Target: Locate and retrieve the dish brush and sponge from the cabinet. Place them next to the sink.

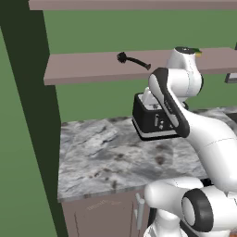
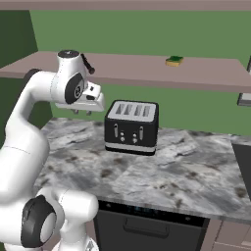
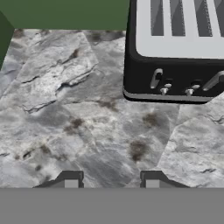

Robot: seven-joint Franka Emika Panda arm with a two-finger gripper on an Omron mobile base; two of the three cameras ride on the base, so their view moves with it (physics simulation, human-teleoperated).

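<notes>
Counter point(image 1: 102, 152) polished grey marble; toaster point(image 2: 131, 127) glossy black, brushed-metal top; cabinet point(image 2: 147, 71) boards matt.

Dish brush point(image 1: 133, 60) on cabinet point(image 1: 92, 68) shelf

I'm in a kitchen: marble counter point(image 2: 186, 176), toaster point(image 2: 131, 127), open shelves point(image 1: 92, 67) on green wall, dishwasher point(image 2: 147, 228) under counter.
</notes>
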